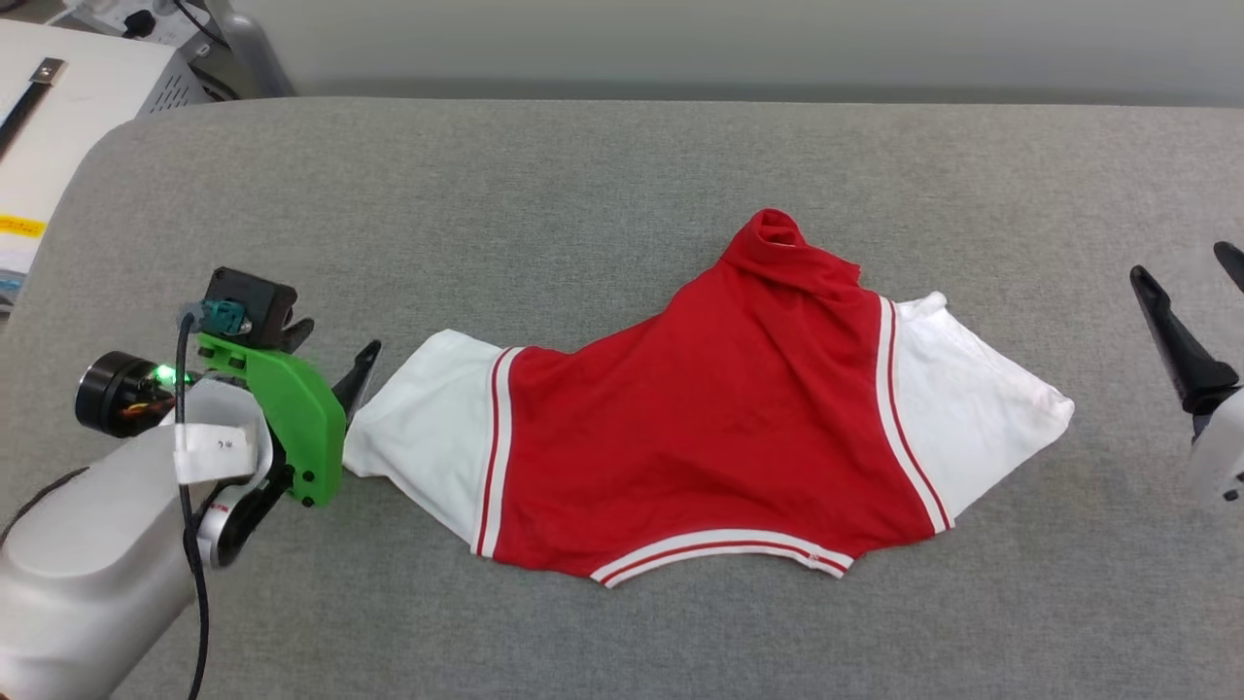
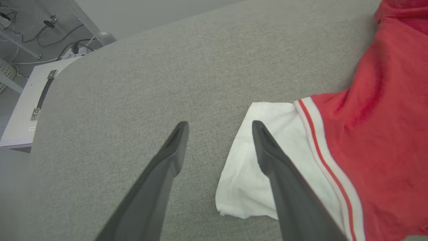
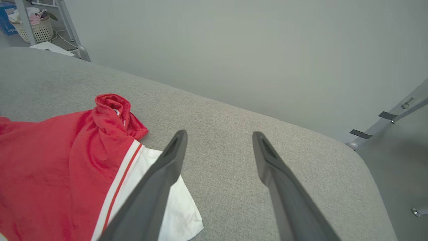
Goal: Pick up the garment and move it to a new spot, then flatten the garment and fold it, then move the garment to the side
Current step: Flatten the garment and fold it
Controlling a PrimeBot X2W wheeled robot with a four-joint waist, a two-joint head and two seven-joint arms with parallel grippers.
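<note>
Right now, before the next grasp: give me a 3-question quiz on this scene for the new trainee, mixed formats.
1. True or false: the left gripper is shut on the garment.
2. Pick one. The garment lies: A) spread on the grey table, one sleeve out to each side; B) hanging off the edge; C) folded into a neat square.
3. Short answer: what colour are both sleeves?

Key: 1 false: it is open, and so is the right gripper; neither holds anything. 2 A. 3 white.
</note>
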